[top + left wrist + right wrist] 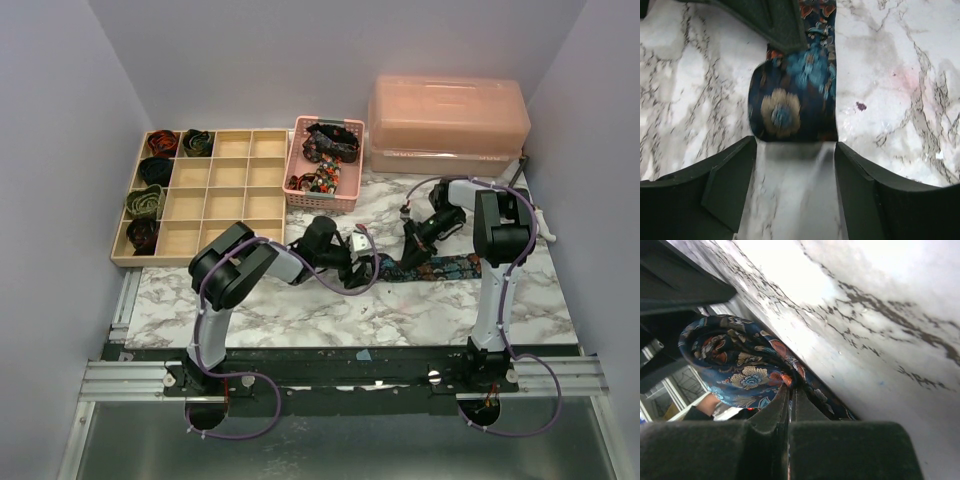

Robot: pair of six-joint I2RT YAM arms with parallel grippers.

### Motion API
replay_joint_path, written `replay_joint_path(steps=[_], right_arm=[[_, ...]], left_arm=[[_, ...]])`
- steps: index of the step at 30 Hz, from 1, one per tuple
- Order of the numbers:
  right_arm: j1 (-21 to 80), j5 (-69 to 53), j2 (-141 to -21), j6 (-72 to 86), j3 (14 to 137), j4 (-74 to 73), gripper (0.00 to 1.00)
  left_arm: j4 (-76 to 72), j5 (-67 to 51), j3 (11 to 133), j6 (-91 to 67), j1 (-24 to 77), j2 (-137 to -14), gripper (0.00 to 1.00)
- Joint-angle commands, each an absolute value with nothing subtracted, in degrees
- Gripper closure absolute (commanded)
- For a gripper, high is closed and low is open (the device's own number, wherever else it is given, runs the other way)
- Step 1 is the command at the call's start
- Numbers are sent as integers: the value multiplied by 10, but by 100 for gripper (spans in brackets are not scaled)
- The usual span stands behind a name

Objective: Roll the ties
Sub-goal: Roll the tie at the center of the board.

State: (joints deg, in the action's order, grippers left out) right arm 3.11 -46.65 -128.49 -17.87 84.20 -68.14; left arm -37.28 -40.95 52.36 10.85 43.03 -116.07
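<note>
A navy-teal-orange floral tie (440, 268) lies on the marble table (300, 310), its left end coiled into a partial roll (792, 105). My left gripper (795, 150) stands open just in front of that roll, one finger (730, 185) on each side of bare marble, nothing between them. My right gripper (791, 390) is shut, its tips pinching the tie (747, 375) where the roll meets the flat tail. In the top view the left gripper (358, 262) and right gripper (415, 247) meet over the tie's left end. Several coiled ties (146, 200) sit in the wooden organizer.
A wooden compartment organizer (230, 190) stands at the back left. A pink mesh basket (322, 195) holding more ties is beside it, and a pink lidded box (447, 120) is at the back right. A small purple spot (861, 106) marks the marble.
</note>
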Motion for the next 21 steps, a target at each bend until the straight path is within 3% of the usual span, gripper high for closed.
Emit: replay_joint_path(steps=[1, 8, 15, 18, 21], right_arm=[[30, -341, -1313, -169, 844, -622, 100], [30, -288, -1308, -175, 800, -564, 100], [31, -271, -1292, -172, 769, -525, 100], [31, -274, -1286, -168, 758, -513, 100], [32, -277, -1288, -167, 758, -512, 100]], left_arm=[[-401, -450, 480, 92, 409, -1158, 33], [-452, -467, 509, 68, 415, -1193, 36], [-483, -471, 535, 17, 438, -1205, 28], [-481, -458, 558, -16, 442, -1217, 37], [-494, -456, 571, -35, 446, -1219, 52]])
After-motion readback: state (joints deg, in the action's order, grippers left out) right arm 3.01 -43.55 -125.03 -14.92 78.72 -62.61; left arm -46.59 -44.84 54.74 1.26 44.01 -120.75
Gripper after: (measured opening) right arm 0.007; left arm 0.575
